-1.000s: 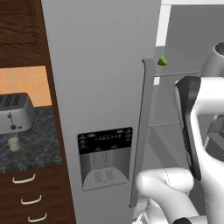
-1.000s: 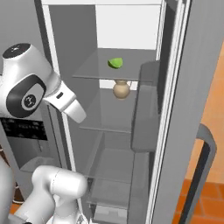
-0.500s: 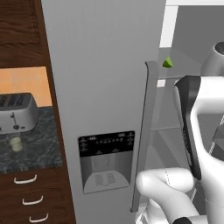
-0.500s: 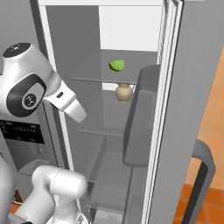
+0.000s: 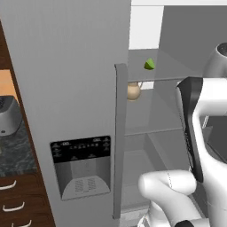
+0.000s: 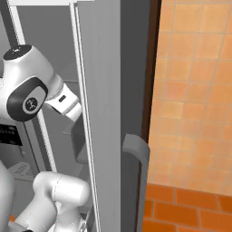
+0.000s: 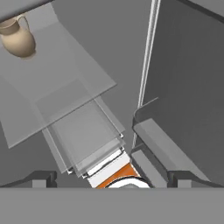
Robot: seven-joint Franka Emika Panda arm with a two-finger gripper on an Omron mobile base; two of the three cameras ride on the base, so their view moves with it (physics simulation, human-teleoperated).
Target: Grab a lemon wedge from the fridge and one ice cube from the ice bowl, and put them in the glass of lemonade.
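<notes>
The lemon wedge [image 5: 150, 64] is a small yellow-green piece on the upper glass shelf inside the fridge [image 5: 66, 66], whose right door [image 6: 102, 113] stands open. A tan jug [image 5: 133, 91] [image 7: 18, 39] sits on the shelf below it. My gripper [image 7: 112, 179] is open and holds nothing; it looks into the fridge's lower shelves, with the jug far up at the left of the hand view. My white arm [image 5: 204, 115] stands in front of the open compartment. The ice cube, the ice bowl and the glass of lemonade are out of view.
The shut left door carries a black dispenser panel [image 5: 82, 166] and a long vertical handle [image 5: 119, 133]. A silver toaster [image 5: 6, 115] sits on the dark counter at far left. The open door's handle [image 6: 136, 149] juts out towards an orange tiled wall [image 6: 195, 90].
Both base views have shifted, so the camera has moved: the fridge's inside now shows wider from the left, and the open door's edge fills the right view. The gripper stays open.
</notes>
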